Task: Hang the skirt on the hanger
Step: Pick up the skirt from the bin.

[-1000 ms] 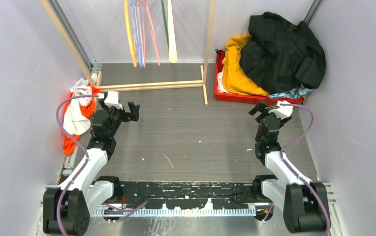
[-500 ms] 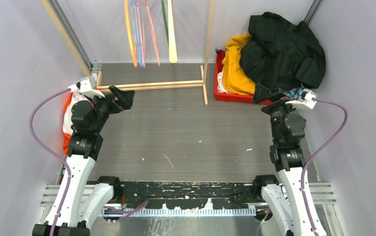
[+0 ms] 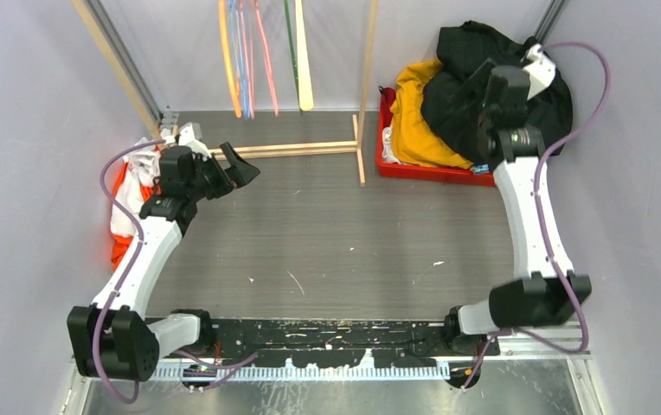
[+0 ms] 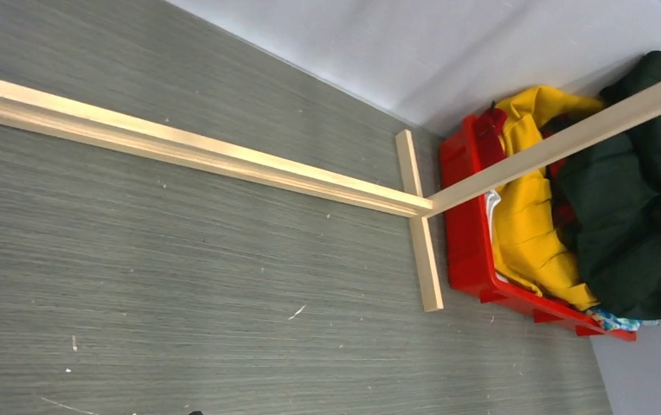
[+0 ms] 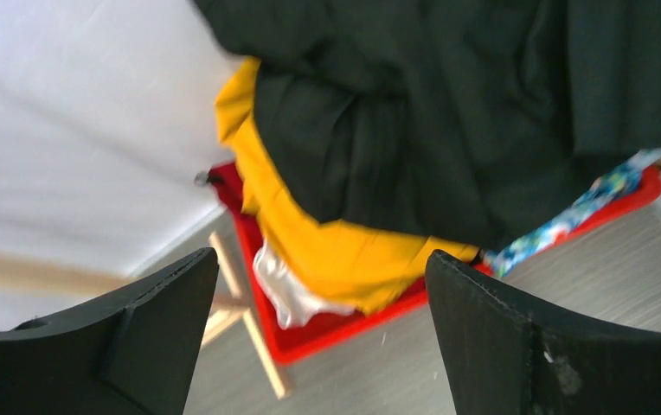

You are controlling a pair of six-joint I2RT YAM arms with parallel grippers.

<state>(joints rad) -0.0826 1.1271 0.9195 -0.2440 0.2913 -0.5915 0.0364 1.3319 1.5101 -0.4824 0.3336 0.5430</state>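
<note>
The skirt is the big black garment on top of the bin. A strip of another garment, blue with a flower print, sticks out from under the skirt at the red bin's near right corner, and the same strip shows in the left wrist view. Several coloured hangers [image 3: 245,60] hang from the wooden rack at the back. My right gripper [image 5: 323,285] hangs open above the bin, with nothing between its fingers [image 5: 517,337]; from above the right gripper [image 3: 481,93] sits over the skirt. My left gripper [image 3: 232,173] is open near the rack's base bar.
The red bin [image 3: 388,138] at the back right also holds a yellow garment [image 3: 413,112] and a white one [image 5: 284,290]. The rack's wooden base bar [image 3: 284,150] lies across the table. A white and orange pile of clothes [image 3: 132,203] lies at the left wall.
My right arm has risen and reached from the table in front of the bin to over the black skirt. My left gripper has moved forward and right, toward the rack's base bar.
</note>
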